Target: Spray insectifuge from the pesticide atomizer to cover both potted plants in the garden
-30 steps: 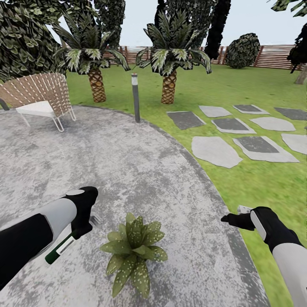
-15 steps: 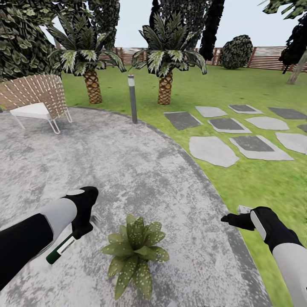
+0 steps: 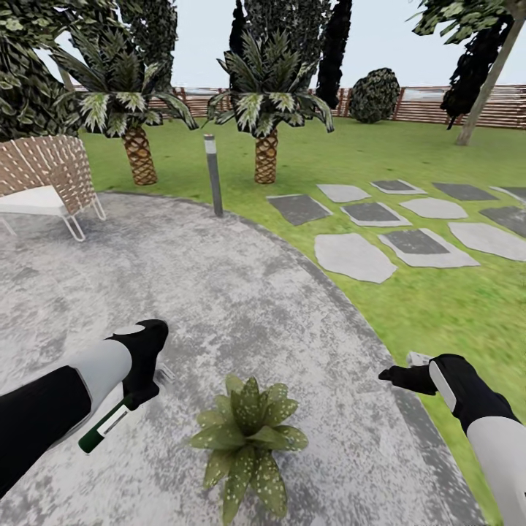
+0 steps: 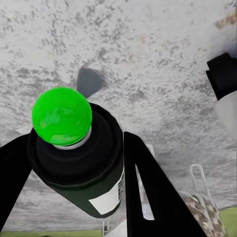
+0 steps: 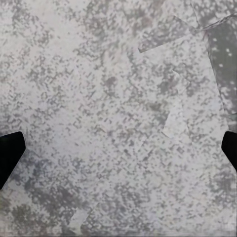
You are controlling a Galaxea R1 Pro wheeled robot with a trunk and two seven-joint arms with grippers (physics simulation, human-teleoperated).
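Observation:
The pesticide atomizer [image 3: 106, 427], a dark bottle with a white label band, hangs tilted over the grey paved patio [image 3: 219, 292] with my left gripper [image 3: 139, 394] shut on it. In the left wrist view the atomizer [image 4: 79, 163] has a bright green round top and sits between the black fingers [image 4: 148, 192]. One potted plant [image 3: 248, 438], a low rosette of speckled green leaves, sits on the paving just right of the bottle. My right gripper [image 3: 391, 378] hovers near the patio's edge; its wrist view shows the right gripper [image 5: 118, 153] open over bare paving.
A woven chair [image 3: 44, 183] stands at the far left of the patio and a grey lamp post [image 3: 213, 175] at its far rim. Two palm plants [image 3: 267, 157] rise behind on the grass. Stepping stones [image 3: 354, 256] lie to the right, before a slatted fence [image 3: 511, 106].
The whole view has shifted: the far palms, post and chair slid left and the rosette sits a little lower and further right. Both arms hold the same pose, bottle still gripped.

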